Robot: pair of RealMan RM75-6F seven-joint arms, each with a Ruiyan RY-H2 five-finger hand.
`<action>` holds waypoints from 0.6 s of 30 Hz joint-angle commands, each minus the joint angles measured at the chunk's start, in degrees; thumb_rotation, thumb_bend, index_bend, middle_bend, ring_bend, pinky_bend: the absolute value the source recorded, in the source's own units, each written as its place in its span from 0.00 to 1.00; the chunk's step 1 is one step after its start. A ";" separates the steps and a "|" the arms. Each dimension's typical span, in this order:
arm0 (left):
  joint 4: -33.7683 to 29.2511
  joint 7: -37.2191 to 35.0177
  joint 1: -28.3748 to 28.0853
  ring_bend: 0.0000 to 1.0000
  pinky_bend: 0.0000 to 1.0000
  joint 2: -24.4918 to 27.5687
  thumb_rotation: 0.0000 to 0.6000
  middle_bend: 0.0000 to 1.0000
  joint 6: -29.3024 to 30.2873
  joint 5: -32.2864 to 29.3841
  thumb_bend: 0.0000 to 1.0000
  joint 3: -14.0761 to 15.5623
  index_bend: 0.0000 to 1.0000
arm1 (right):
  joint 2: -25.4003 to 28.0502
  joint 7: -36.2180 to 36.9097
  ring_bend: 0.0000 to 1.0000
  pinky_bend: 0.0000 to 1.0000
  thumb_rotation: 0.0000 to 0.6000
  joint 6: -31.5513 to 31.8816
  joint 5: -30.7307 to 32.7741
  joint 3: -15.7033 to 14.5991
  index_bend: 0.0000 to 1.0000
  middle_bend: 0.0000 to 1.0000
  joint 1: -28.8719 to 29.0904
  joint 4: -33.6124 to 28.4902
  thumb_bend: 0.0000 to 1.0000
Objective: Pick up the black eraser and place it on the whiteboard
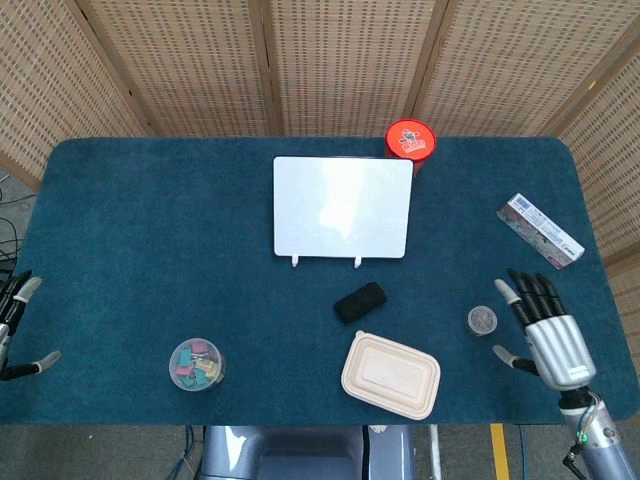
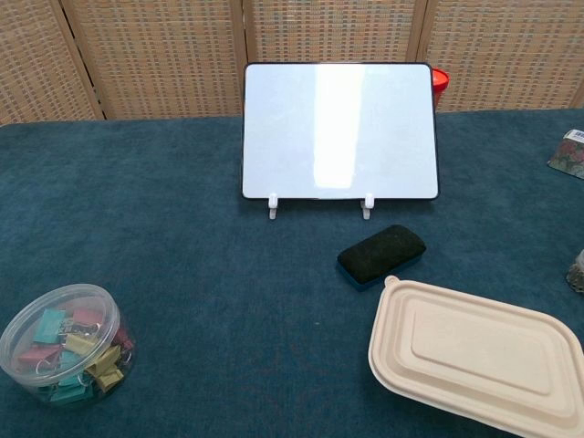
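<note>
1. My right hand (image 1: 545,333) hovered over the table's right edge at about 4 o'clock, fingers spread apart and holding nothing; only the head view showed it.
2. My left hand (image 1: 14,325) was barely in frame at the far left edge, near 8 o'clock. The fingers seemed apart and empty, though too little of it showed to be sure.
3. The black eraser (image 2: 381,254) lay flat on the blue table cover (image 1: 140,250), near the centre, untouched by either hand.
4. The whiteboard (image 2: 338,130) stood tilted on its two small white feet at 12 o'clock from the eraser, apart from it.
5. A beige lidded food container (image 2: 474,355) sat at 5 o'clock from the eraser, its corner just beside it.
6. A small round clear jar (image 1: 482,320) rested just left of my right hand's fingertips.
7. A clear tub of coloured binder clips (image 2: 64,340) sat at 8 o'clock, well apart from the eraser.
8. A red-lidded can (image 1: 410,141) stood behind the whiteboard's right corner, and a flat printed box (image 1: 540,230) lay at 2 o'clock.
</note>
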 commanded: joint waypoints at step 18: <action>-2.79 3.85 -1.54 0.00 0.00 0.02 1.00 0.00 -4.07 -2.90 0.00 -0.62 0.00 | -6.59 -9.91 0.00 0.19 1.00 -35.65 -7.94 2.68 0.06 0.05 27.61 2.08 0.00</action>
